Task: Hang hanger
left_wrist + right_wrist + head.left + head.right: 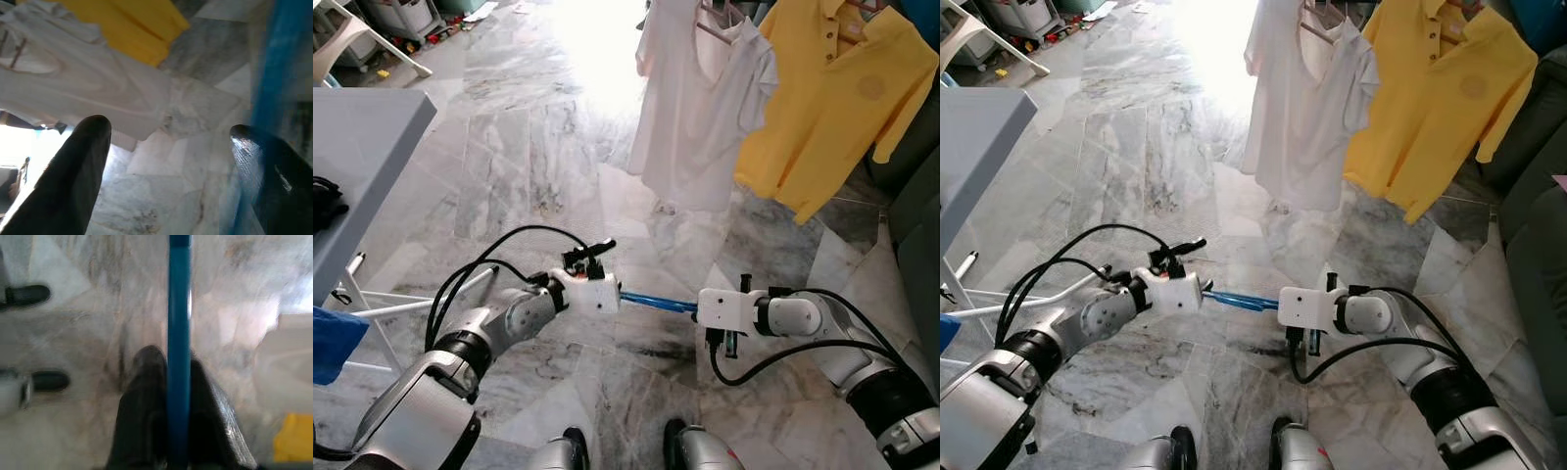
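**One blue hanger held between two arms above a marble floor**

A single blue hanger [656, 303] spans the gap between the robot's two grippers, low in front of its body and above the grey-veined marble floor [538, 147]. The right gripper [168, 382] is clenched on the hanger, its two black fingers pressed against either side of the blue bar. The left gripper [168, 132] has its two fingers [73, 171] spread wide; the blue bar runs just beside one finger, and whether it touches cannot be told from the blurred wrist view. Ahead of the robot hang two shirts side by side: one white shirt [700, 108] and one yellow polo shirt [832, 98], each on its own hanger, their edges overlapping. To the robot's left stands one grey table [362, 166] with a white frame below it and a blue cloth [331, 343] near its lower edge. The robot's two feet [626, 450] show at the bottom of the head view.
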You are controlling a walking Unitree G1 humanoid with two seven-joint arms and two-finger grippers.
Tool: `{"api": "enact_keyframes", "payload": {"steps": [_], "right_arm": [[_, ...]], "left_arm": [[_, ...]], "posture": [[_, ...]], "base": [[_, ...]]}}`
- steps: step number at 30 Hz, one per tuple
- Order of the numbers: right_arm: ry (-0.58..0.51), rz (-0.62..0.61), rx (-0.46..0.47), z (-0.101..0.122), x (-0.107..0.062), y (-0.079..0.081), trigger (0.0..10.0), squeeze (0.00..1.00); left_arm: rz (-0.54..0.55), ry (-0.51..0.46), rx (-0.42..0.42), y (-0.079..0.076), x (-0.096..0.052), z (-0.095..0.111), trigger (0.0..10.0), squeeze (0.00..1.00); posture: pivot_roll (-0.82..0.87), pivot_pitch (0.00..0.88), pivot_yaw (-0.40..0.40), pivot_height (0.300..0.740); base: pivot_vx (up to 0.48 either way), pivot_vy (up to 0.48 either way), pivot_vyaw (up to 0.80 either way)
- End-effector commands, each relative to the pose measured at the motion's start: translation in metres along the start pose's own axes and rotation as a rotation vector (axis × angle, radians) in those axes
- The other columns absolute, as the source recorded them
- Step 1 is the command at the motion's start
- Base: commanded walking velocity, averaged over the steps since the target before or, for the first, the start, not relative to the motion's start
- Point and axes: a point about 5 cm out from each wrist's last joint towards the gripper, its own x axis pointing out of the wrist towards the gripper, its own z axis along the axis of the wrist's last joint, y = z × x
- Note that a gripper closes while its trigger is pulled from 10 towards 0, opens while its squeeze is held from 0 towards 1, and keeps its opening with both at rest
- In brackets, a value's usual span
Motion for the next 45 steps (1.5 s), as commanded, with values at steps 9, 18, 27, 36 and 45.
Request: {"api": "enact_keyframes", "payload": {"steps": [9, 18, 27, 36, 45], "right_arm": [[0.173, -0.107, 0.048, -0.028, -0.003, -0.002, 0.0, 0.00], [0.239, -0.242, 0.144, -0.036, 0.000, -0.006, 0.0, 0.00], [0.236, -0.348, 0.327, -0.041, 0.007, 0.002, 0.0, 0.00], [0.178, -0.508, 0.590, -0.043, 0.013, 0.020, 0.0, 0.00], [0.119, -0.779, 0.936, -0.041, 0.010, 0.038, 1.8, 0.00]], "left_arm": [[-0.013, 0.027, 0.002, 0.005, -0.011, -0.011, 10.0, 1.00], [0.010, 0.012, -0.006, 0.004, -0.008, -0.007, 10.0, 1.00], [0.179, 0.106, -0.246, 0.001, -0.008, -0.015, 10.0, 0.71], [0.426, 0.394, -0.853, -0.042, -0.022, -0.043, 10.0, 0.00], [0.489, 0.459, -1.090, -0.075, -0.033, -0.046, 10.0, 0.00]], "posture": [[-0.18, 0.240, 0.073, 0.740], [-0.18, 0.240, 0.076, 0.740], [-0.19, 0.237, 0.078, 0.740], [-0.19, 0.211, 0.055, 0.740], [-0.20, 0.192, 0.039, 0.740]], "base": [[0.000, 0.000, 0.00], [0.000, 0.000, 0.00], [0.000, 0.000, 0.00], [0.000, 0.000, 0.00], [0.000, 0.000, 0.00]]}}
